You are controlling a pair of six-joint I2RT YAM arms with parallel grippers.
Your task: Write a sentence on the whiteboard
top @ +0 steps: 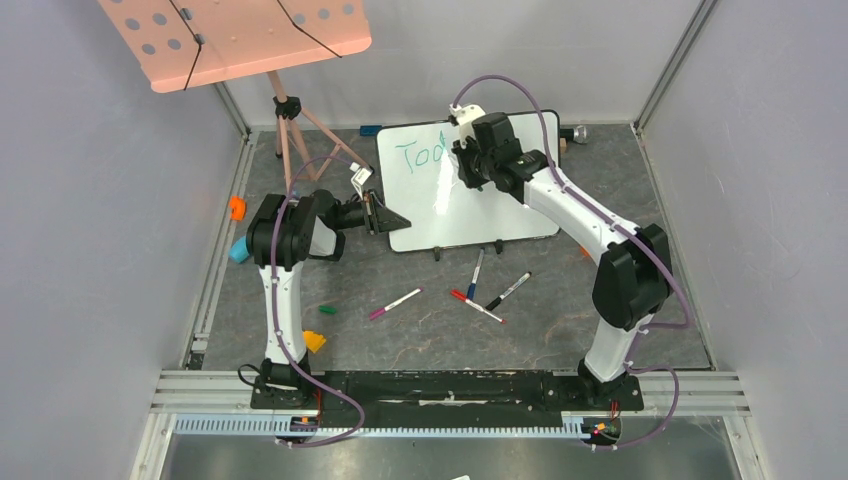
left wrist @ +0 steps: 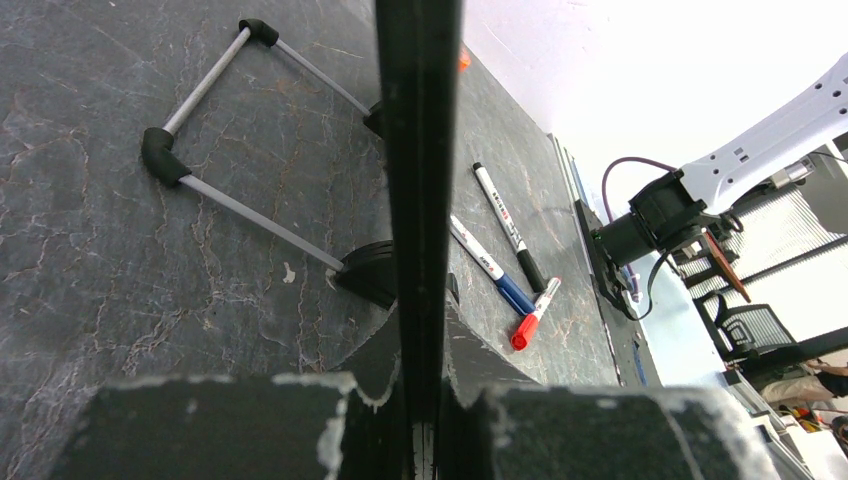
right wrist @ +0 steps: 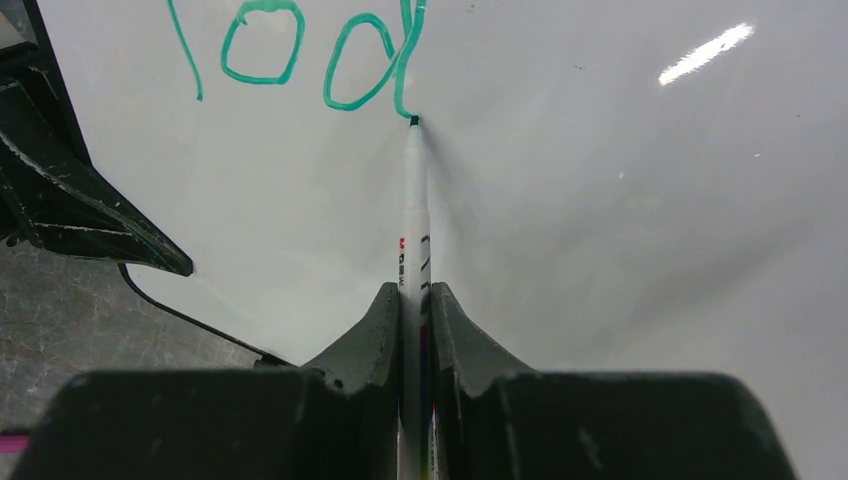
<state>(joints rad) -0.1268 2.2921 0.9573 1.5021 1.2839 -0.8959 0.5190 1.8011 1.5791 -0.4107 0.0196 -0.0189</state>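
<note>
Pressing too hard could tip the board (top: 450, 215) back or skid it through the left gripper (left wrist: 420, 320), whose jaws pinch its thin edge near the board's eight o'clock. A lifted nib would break the stroke, and a dragging finger could smear wet ink. The right arm (top: 590, 215) reaches in from five o'clock. The right gripper (right wrist: 413, 295) is clamped tight on a marker (right wrist: 411, 200), nib touching just under the "d". The sentence (right wrist: 300, 60) reads only "Tod", at the board's eleven o'clock. The board stands at the table's (top: 400, 335) twelve o'clock.
</note>
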